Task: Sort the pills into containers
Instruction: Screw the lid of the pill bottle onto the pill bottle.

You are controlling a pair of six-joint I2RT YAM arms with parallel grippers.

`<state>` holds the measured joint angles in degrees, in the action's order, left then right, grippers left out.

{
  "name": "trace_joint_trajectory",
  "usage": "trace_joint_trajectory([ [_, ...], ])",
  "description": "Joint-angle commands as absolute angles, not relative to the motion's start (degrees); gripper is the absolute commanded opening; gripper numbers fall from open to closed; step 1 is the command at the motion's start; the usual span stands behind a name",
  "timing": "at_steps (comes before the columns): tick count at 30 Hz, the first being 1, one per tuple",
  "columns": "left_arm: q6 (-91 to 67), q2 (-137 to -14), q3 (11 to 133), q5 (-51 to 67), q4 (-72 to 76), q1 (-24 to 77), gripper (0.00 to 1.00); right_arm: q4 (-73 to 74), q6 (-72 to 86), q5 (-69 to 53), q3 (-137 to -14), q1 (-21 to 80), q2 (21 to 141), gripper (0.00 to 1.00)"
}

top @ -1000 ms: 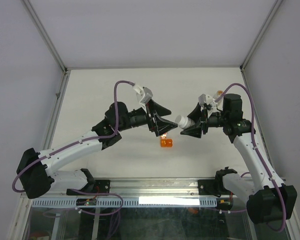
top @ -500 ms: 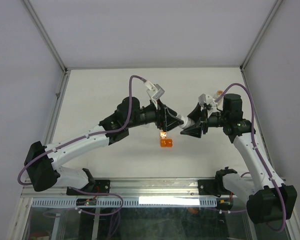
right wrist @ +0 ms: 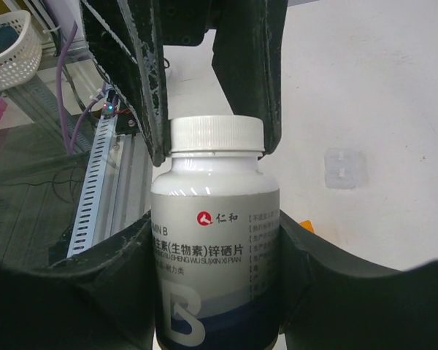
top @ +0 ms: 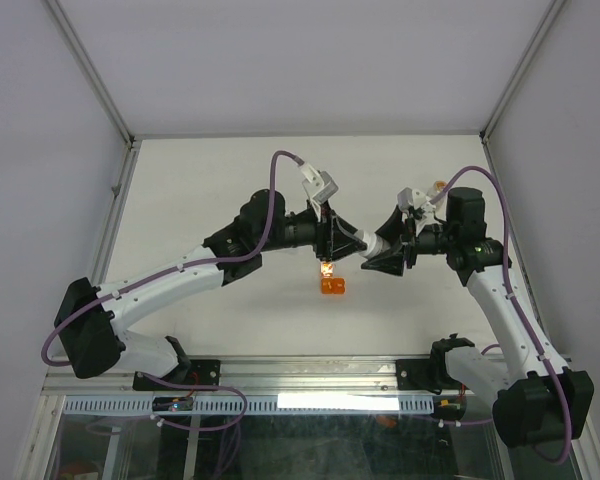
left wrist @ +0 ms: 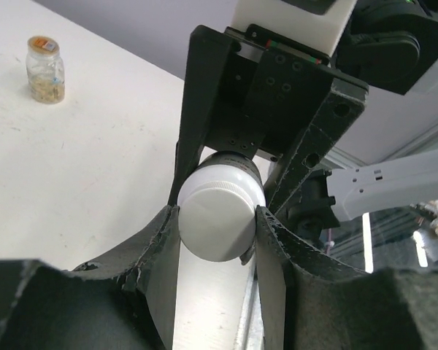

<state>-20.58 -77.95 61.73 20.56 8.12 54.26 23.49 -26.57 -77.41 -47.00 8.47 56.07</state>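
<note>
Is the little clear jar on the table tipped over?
No, the clear jar stands upright on the table, away from both grippers.

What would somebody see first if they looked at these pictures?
The two arms come nose to nose above the middle of the table. The right arm holds a white bottle in its jaws, and the left arm has its jaws pressed on both sides of the bottle's cap. Just below them a small orange cup glows on the white tabletop, and a little clear vial stands alone far off.
</note>
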Motion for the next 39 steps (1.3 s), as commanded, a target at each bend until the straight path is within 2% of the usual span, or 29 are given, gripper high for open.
trace_joint_trajectory([
  [1,-10.2,-77.5,62.0,37.4,14.0,54.9,0.07,21.5,-26.3,-78.0,-48.6,8.3,55.7,0.00],
  [3,-3.3,-77.8,60.8,46.7,15.4,54.9,0.08,21.5,-26.3,-78.0,-48.5,8.3,55.7,0.00],
  [8,13.3,-78.8,61.4,56.8,11.2,54.2,0.15,21.4,-26.3,-78.0,-48.5,8.4,55.6,0.00],
  [12,15.8,-80.4,62.7,60.5,12.2,51.3,0.28,21.5,-26.3,-77.9,-48.5,8.4,55.7,0.00],
  [16,9.4,-79.3,58.6,51.5,25.1,49.7,0.81,21.4,-26.3,-77.9,-48.5,8.4,55.8,0.00],
  [18,4.4,-77.8,54.2,46.7,35.0,49.0,0.98,21.4,-26.3,-77.8,-48.5,8.3,55.8,0.00],
  [21,-2.4,-76.2,52.2,43.9,40.7,47.5,0.99,21.5,-26.3,-77.8,-48.5,8.3,55.8,0.00],
  [28,-20.5,-71.2,48.8,32.8,39.3,46.8,0.99,21.5,-26.4,-77.8,-48.6,8.4,55.8,0.00],
  [32,-28.4,-69.7,49.7,24.5,30.0,47.6,0.88,21.4,-26.3,-77.8,-48.5,8.3,55.8,0.00],
  [39,-24.7,-70.1,56.1,15.4,14.7,53.5,0.77,21.3,-26.1,-77.8,-48.4,8.3,55.9,0.00],
])
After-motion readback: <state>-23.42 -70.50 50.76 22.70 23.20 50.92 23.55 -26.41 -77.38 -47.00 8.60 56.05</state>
